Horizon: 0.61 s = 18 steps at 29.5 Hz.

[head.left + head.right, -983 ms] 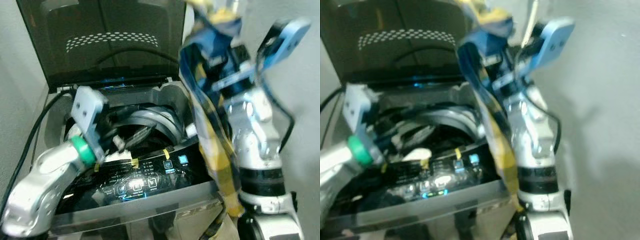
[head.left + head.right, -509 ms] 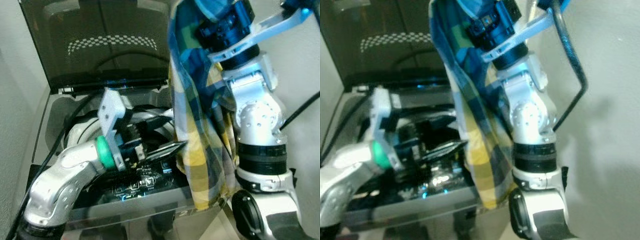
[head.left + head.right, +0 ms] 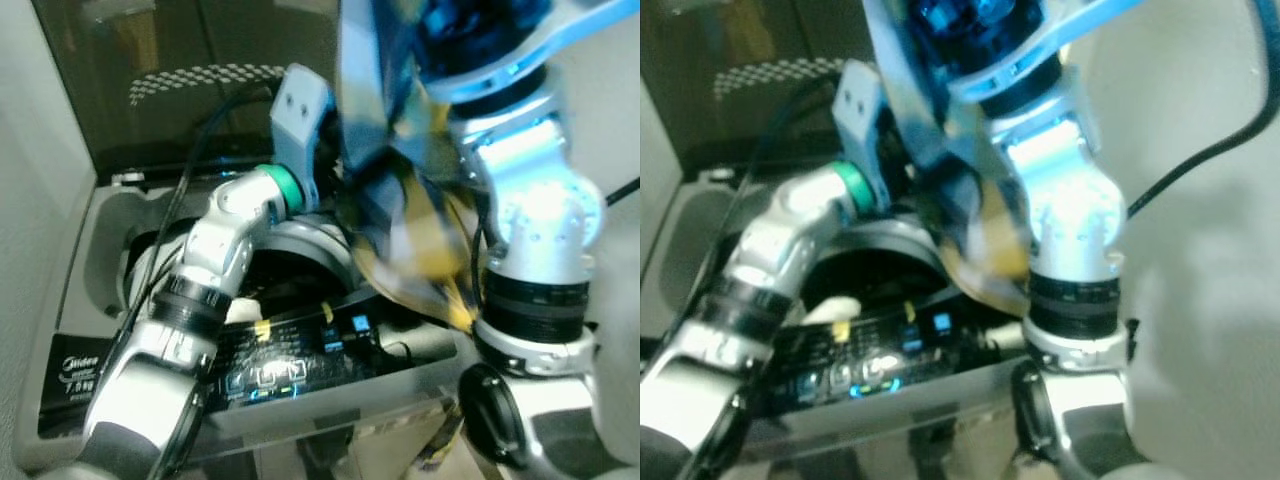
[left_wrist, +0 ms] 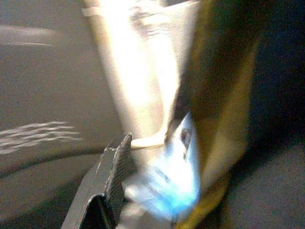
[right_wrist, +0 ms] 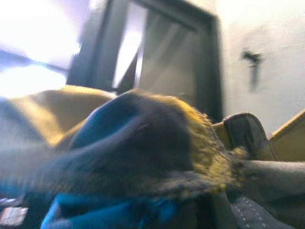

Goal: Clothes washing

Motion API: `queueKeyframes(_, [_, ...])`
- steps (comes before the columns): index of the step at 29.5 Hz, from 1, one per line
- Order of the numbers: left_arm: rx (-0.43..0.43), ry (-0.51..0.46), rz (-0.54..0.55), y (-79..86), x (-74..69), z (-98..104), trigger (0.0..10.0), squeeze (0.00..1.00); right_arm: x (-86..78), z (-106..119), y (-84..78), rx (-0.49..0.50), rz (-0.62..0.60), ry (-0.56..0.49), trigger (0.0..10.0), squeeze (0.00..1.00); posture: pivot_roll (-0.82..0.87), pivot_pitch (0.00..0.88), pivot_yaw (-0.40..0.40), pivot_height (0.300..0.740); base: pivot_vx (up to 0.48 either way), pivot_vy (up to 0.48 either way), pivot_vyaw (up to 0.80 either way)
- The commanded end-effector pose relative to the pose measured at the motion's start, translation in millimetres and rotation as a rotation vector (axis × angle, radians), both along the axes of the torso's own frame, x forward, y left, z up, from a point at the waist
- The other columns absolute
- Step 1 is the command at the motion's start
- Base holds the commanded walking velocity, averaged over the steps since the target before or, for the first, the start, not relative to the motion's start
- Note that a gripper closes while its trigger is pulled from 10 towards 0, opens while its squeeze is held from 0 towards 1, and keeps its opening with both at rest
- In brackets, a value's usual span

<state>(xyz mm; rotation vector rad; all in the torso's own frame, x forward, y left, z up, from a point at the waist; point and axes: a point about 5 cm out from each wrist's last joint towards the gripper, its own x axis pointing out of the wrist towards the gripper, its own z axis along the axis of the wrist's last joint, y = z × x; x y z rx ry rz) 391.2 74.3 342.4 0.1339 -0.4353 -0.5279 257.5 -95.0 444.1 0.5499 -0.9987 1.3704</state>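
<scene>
Open-lidded washing machine (image 3: 90,300) (pale wall (image 3: 1200,200))

Plaid cloth (image 3: 400,200) blurred — it hides the left fingers (image 4: 112,183).

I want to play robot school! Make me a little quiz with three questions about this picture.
1. True or false: the washing machine's lid is shut.
2. What colours is the checked cloth that hangs over the drum?
A. red and white
B. blue and yellow
C. all green
3. Fill in: the left gripper reaches up to the ___ that the right gripper holds.

Key: 1 false, the lid stands open. 2 B. 3 cloth.
</scene>
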Motion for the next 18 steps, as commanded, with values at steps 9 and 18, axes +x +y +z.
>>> queueKeyframes(9, [-0.078,-0.142,0.467,69.8,4.4,18.3,10.0,0.00,20.5,-32.8,-31.8,-0.035,-0.216,0.098,10.0,0.00,0.01,0.004,0.055,0.740,0.000,0.000,0.00])
queueKeyframes(18, [-0.065,-0.372,0.785,114.6,-40.6,1.3,10.0,0.00,99.7,-149.1,-22.4,-0.477,-0.781,0.367,10.0,0.00,0.07,0.037,0.033,0.740,0.000,0.000,0.00])
